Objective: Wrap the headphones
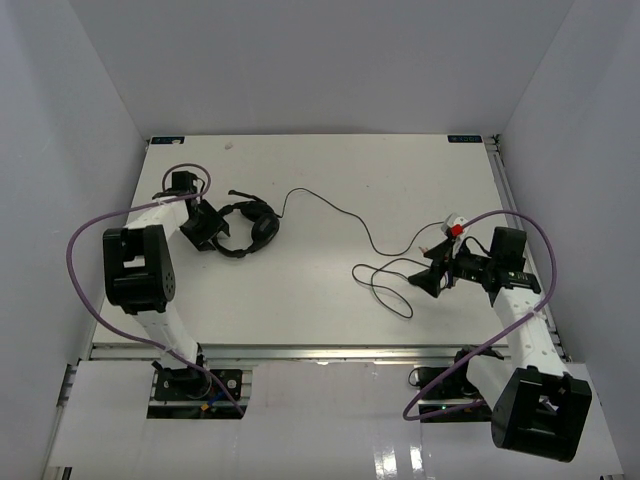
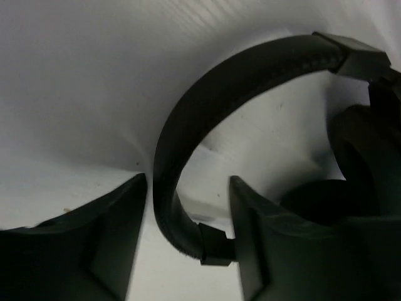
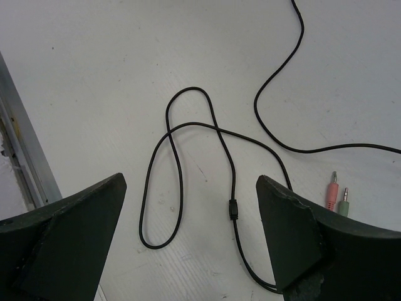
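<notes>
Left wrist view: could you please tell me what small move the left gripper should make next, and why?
Probably close the left gripper on the headband. It lies between the open fingers, with a clear gap at one finger, so nothing is held yet. The right gripper is open above the loose cord, and winding likely needs the headset gripped first.

White table, pale walls (three sides)

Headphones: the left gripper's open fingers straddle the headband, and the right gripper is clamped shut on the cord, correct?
The right wrist view shows the right gripper open, the cord lying loose below it. The left gripper does straddle the headband.
</notes>
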